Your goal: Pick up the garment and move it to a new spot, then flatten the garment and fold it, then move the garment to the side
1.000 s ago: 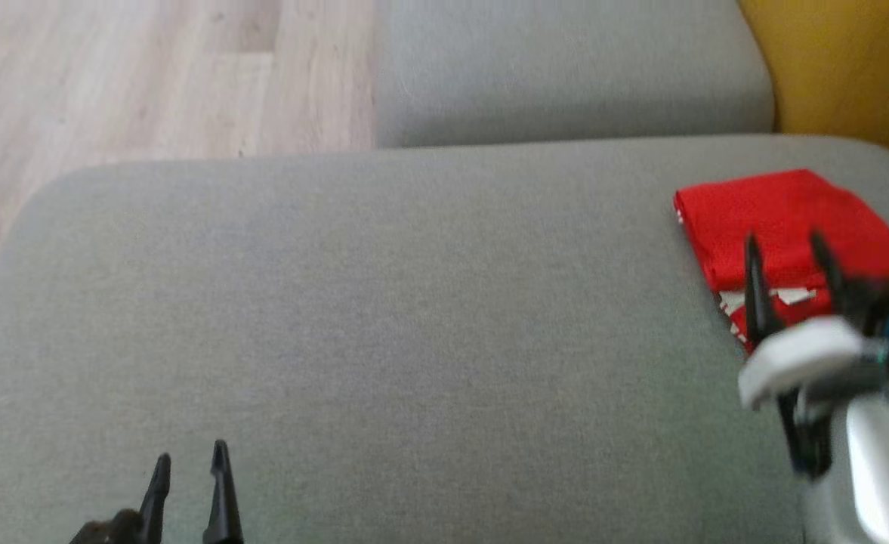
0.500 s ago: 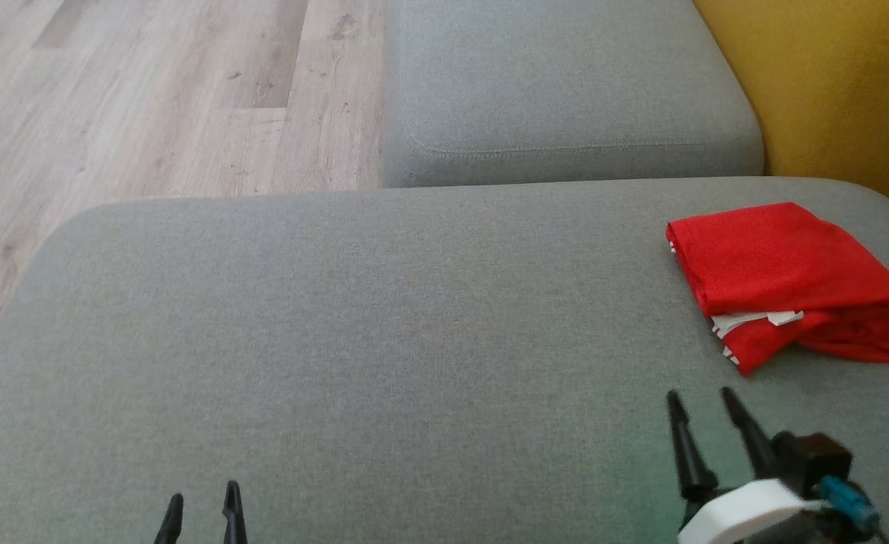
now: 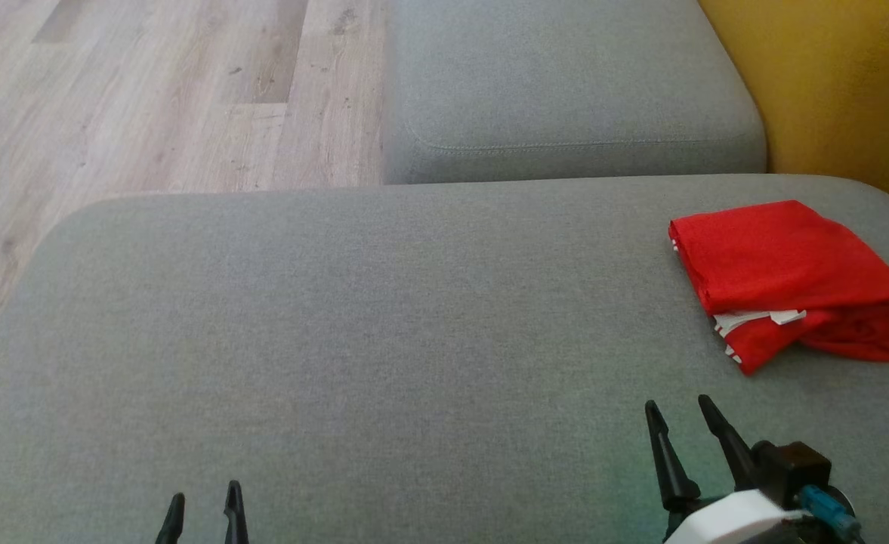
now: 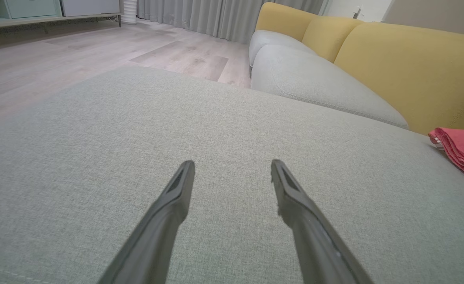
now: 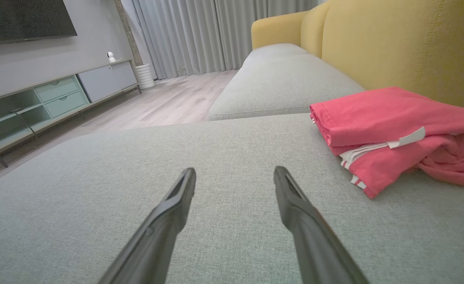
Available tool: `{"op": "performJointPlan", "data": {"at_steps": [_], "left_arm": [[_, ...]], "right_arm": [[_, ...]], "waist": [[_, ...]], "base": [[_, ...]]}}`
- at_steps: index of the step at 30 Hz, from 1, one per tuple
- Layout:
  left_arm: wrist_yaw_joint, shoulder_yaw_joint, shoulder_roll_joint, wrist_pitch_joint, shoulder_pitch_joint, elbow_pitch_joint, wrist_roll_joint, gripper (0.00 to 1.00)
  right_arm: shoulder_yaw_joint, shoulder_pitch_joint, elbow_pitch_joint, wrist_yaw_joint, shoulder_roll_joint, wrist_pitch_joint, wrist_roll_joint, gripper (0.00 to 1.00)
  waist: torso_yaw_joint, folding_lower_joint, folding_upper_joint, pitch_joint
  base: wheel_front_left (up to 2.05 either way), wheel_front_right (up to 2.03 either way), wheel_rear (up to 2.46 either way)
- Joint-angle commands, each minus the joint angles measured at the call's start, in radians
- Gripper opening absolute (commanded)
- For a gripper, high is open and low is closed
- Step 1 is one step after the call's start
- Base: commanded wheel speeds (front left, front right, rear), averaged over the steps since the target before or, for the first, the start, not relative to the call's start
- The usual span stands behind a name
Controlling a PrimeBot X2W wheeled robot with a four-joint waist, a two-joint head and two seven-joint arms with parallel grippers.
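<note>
- Right gripper [image 3: 677,403], wide open and empty, sat just near-left of the folded red fabric garment [image 3: 784,264].
- Left gripper [image 3: 205,491], open too, was much farther off.

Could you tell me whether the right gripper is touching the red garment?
Apart. The head view shows bare cushion between the right gripper and the garment.

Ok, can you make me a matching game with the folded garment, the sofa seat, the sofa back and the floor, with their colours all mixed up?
Things:
1. garment
2. sofa seat
3. sofa back
4. floor

Colours:
A. pale wood
B. yellow
C. red
D. grey

Pairs: 1-C, 2-D, 3-B, 4-A
</note>
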Motion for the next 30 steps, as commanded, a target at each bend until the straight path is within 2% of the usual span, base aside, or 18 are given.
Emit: {"op": "performJointPlan", "data": {"at_steps": [1, 2, 7, 30], "left_arm": [[0.001, 0.036, 0.009, -0.010, -0.053, -0.030, 0.006, 1.00], [0.001, 0.001, 0.000, 0.000, 0.000, -0.002, 0.000, 0.00], [-0.001, -0.007, -0.027, 0.002, 0.015, 0.054, -0.005, 0.00], [-0.076, 0.096, -0.078, 0.059, -0.045, 0.074, -0.160, 0.00]], "right_arm": [[0.025, -0.043, -0.028, 0.003, -0.006, -0.014, 0.005, 1.00], [0.000, 0.000, 0.000, 0.000, 0.000, 0.000, 0.000, 0.00], [0.002, 0.029, 0.068, 0.000, 0.000, 0.003, 0.005, 0.00], [-0.030, -0.014, 0.049, 0.001, -0.008, 0.040, 0.265, 0.00]], "waist": [[0.000, 0.0000, 0.0000, 0.001], [0.000, 0.0000, 0.0000, 0.001], [0.000, 0.0001, 0.0000, 0.003], [-0.007, 0.0000, 0.0000, 0.025]], "base": [[0.00, 0.00, 0.00], [0.00, 0.00, 0.00], [0.00, 0.00, 0.00], [0.00, 0.00, 0.00]]}}
